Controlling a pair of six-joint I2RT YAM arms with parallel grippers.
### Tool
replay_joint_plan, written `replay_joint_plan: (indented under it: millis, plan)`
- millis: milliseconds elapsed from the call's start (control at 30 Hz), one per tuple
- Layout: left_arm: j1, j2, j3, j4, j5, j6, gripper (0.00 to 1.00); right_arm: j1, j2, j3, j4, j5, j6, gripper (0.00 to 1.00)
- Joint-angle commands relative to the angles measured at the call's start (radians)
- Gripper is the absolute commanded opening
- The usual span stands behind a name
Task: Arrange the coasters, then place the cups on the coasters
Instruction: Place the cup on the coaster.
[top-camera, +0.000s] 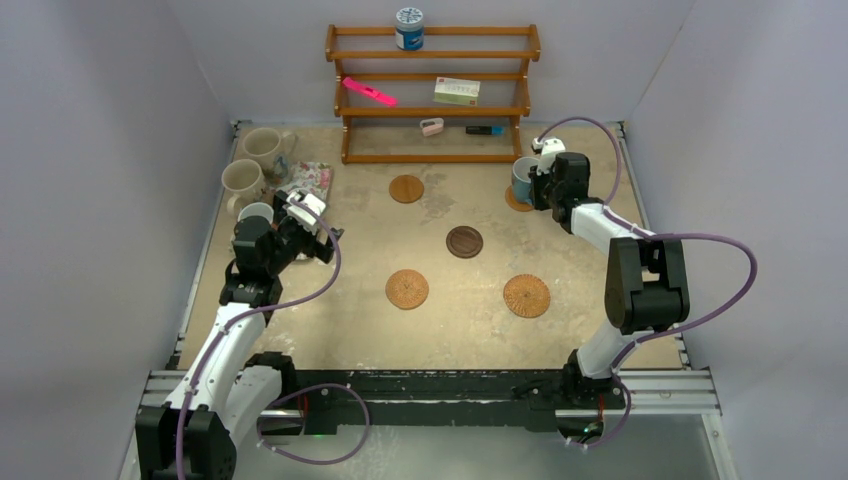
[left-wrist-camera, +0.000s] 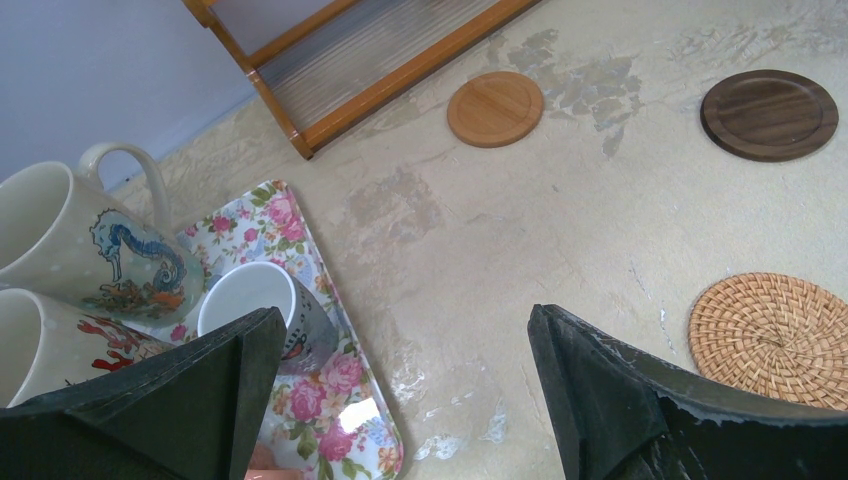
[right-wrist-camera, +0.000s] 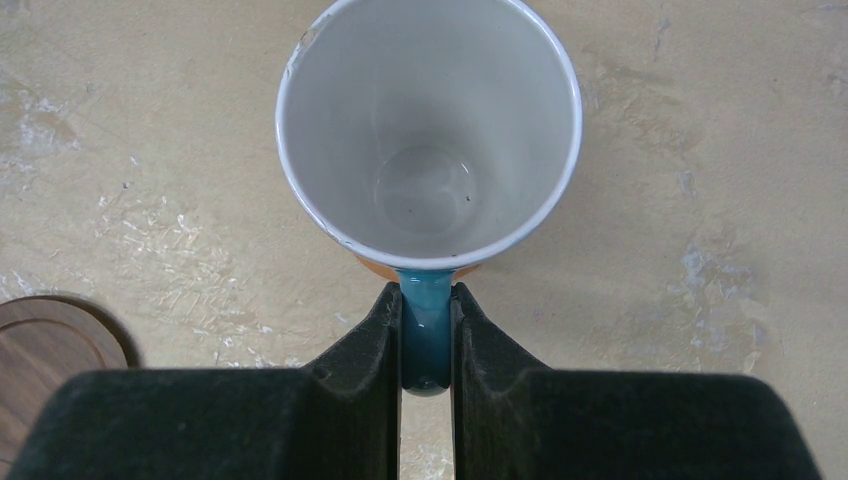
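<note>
**Right gripper (right-wrist-camera: 425, 310) pinches the blue mug (right-wrist-camera: 428, 130) by its handle**

The two black fingers (right-wrist-camera: 360, 370) are squeezed together on the mug's blue handle (right-wrist-camera: 425, 340). The mug stands upright near the far right corner of the table (top-camera: 450, 330). It is just in front of the wooden rack (top-camera: 432, 95). A tan coaster (top-camera: 517, 203) peeks out from under it. I cannot tell if the mug rests on it or hangs just above.

The left gripper (left-wrist-camera: 405, 315) has its fingers wide apart and holds nothing. It is by the left edge, over the flowery mat (left-wrist-camera: 330, 390). A small grey-blue mug (left-wrist-camera: 255, 300) stands on the mat, right by the left finger. Two cream mugs (left-wrist-camera: 60, 230) stand just behind it, close to the left wall. One has a seahorse picture, the other a red picture.

In the middle, bare table lies between a smooth wooden coaster (top-camera: 406, 188), a dark brown coaster (top-camera: 464, 241) and two woven coasters (top-camera: 407, 289), all well apart.

On the rack sit a blue-and-white canister (top-camera: 409, 28), a long pink thing (top-camera: 369, 92) and a small box (top-camera: 456, 91). Their writing is too small to read
</note>
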Motion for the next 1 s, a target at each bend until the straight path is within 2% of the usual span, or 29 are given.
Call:
replay_joint_plan:
  millis: [0,967]
  plan:
    - [0.008,-0.006,-0.001,0.042,0.015,0.009,1.00,0.006,-0.044,0.042,-0.010,0.014,-0.018,0.17]
    - [0.008,-0.004,0.001,0.043,0.017,0.006,1.00,0.009,-0.064,0.051,-0.036,0.014,-0.024,0.29]
